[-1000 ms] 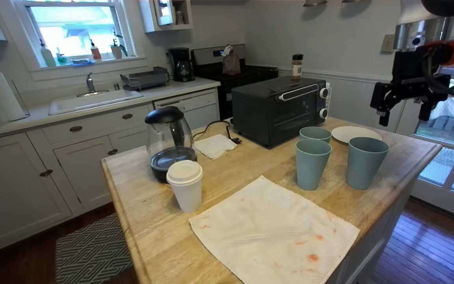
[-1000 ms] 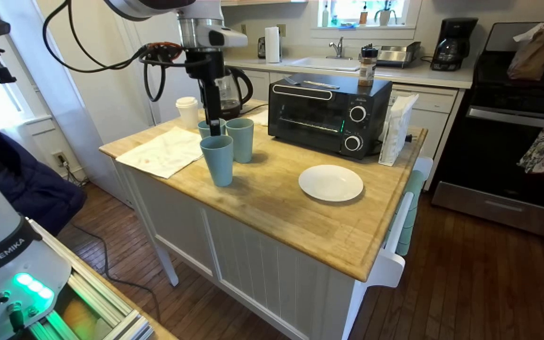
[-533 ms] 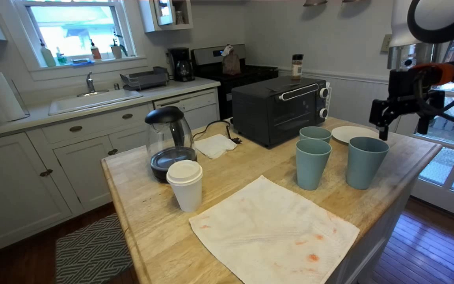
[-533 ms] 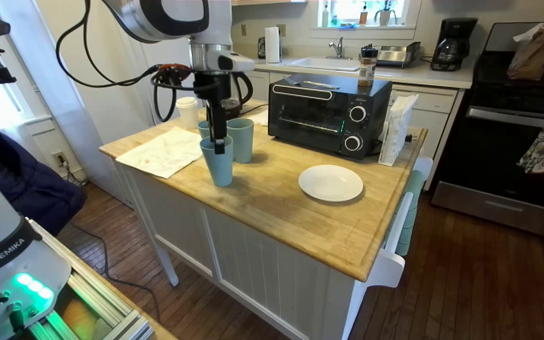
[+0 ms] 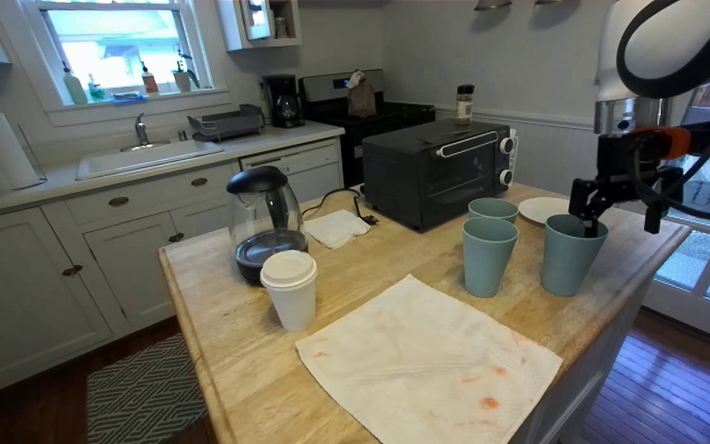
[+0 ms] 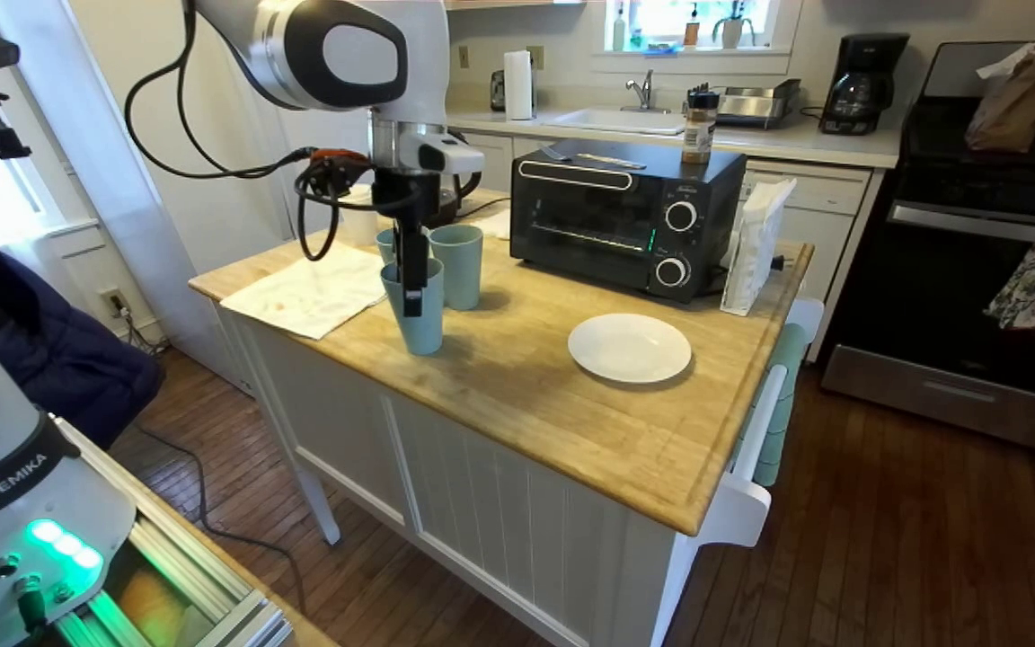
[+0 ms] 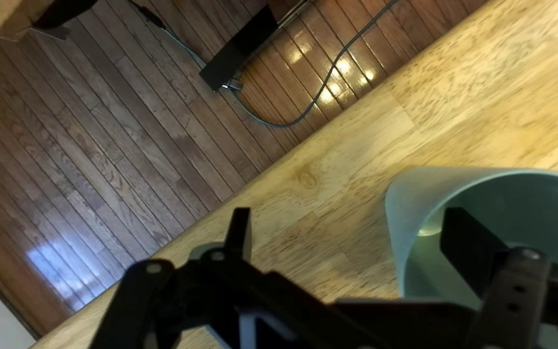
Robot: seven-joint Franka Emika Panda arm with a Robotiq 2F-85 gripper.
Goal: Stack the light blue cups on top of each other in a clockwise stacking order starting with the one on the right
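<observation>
Three light teal-blue cups stand upright on the wooden table. In an exterior view the right cup (image 5: 567,265) is apart from the near-left cup (image 5: 489,262) and from the back cup (image 5: 495,208), which is partly hidden. My gripper (image 5: 621,229) is open at the right cup, with one finger in the cup's mouth and the other outside it. In the wrist view, the gripper (image 7: 347,218) straddles the wall of that cup (image 7: 407,206), with gaps on both sides. In an exterior view the gripper (image 6: 412,305) hides part of this cup (image 6: 423,334).
A white plate (image 5: 538,210) lies behind the right cup. A black toaster oven (image 5: 432,179) stands behind the cups. A white lidded cup (image 5: 292,302), a glass carafe (image 5: 269,240) and a cloth (image 5: 423,364) are also on the table. The table edge (image 7: 279,169) is close to the gripper.
My gripper has come down from above the right cup and shifted a little toward it, so one finger is now in the cup's mouth. The cups have not moved.
</observation>
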